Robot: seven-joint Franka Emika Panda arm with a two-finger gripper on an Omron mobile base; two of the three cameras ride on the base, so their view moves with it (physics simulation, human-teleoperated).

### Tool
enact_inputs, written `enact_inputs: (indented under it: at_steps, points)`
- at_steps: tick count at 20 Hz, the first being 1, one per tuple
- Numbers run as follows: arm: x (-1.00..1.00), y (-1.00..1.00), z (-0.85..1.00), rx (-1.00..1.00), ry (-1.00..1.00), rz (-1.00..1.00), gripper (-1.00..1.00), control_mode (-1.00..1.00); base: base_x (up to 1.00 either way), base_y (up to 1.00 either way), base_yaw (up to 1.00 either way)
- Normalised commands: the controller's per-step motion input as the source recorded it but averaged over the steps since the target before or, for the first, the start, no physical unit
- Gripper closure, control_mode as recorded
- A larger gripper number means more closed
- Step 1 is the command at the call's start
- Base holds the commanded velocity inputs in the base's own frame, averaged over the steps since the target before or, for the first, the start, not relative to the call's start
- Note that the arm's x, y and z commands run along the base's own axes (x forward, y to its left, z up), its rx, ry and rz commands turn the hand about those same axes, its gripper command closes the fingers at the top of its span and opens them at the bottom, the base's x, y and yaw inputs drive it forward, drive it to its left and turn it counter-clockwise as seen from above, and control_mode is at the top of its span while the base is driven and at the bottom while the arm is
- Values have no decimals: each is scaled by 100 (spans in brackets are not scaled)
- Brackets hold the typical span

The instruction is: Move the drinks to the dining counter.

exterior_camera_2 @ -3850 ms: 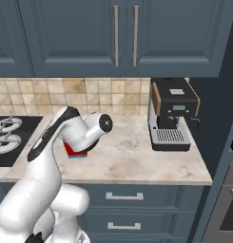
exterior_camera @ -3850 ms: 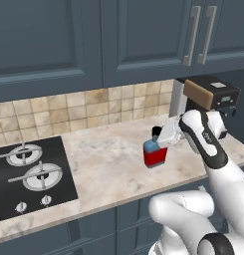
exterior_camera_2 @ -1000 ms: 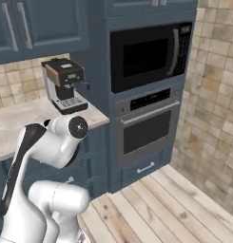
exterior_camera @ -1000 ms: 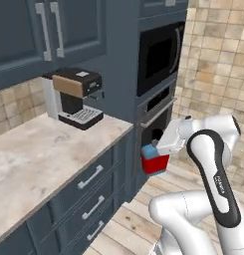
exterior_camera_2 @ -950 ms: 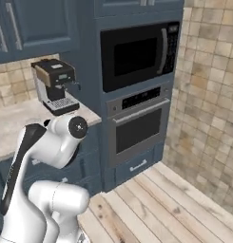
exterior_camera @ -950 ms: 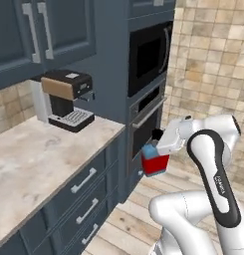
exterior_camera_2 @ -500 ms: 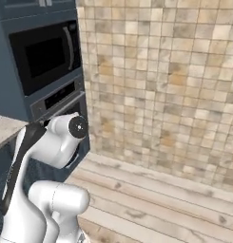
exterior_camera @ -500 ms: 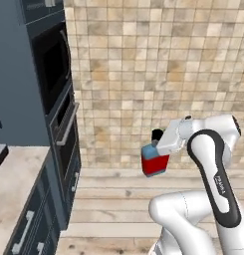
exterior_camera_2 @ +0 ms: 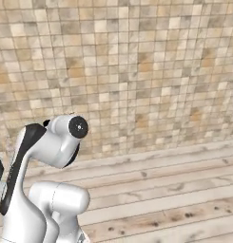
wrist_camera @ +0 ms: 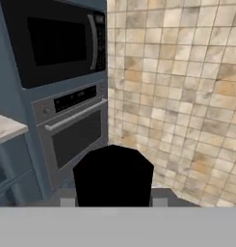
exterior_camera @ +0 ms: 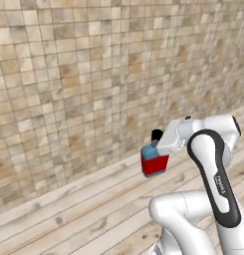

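The gripper [exterior_camera: 154, 158] pinches a flat blue bottle [exterior_camera: 154, 160] with a red label and a black cap [exterior_camera: 156, 135], its jaws closed against the bottle's sides. The bottle hangs in the air, upright, in front of a tiled wall [exterior_camera: 83, 74] and above a wooden plank floor [exterior_camera: 78, 219], resting on no surface.

The left base view shows this grip from the side: the white hand comes in from the right, the bottle at its left end, blue at the shoulder, red below. The arm rises from the lower right of that view, bends sharply at a dark-banded elbow, and reaches leftward at about mid height.

The hand view looks along the gripper. The bottle's black cap [wrist_camera: 112, 176] sits at the bottom centre, seen end-on as a dark rounded block. Beyond it, on the left, stands a dark blue cabinet column with a built-in microwave [wrist_camera: 54, 41] above and a wall oven [wrist_camera: 73, 128] with a bar handle below. The corner of a pale marble counter [wrist_camera: 6, 128] shows at the left edge. The tiled wall takes up the right half.

The right base view shows the arm from behind: a white, dark-jointed elbow at the lower left, folded over its rounded base, with the tiled wall [exterior_camera_2: 137, 71] and plank floor [exterior_camera_2: 175, 194] beyond.
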Motion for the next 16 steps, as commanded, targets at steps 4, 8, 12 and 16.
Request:
enact_inputs:
  at_steps: [4, 8, 12, 16]
  points:
    - [0, 0, 0, 0, 0, 0, 100, 100, 0, -8, -92]
    - [0, 0, 0, 0, 0, 0, 100, 100, 12, 0, -88]
    - [0, 0, 0, 0, 0, 0, 100, 100, 42, 26, -80]
    - [0, 0, 0, 0, 0, 0, 100, 100, 98, 63, -54]
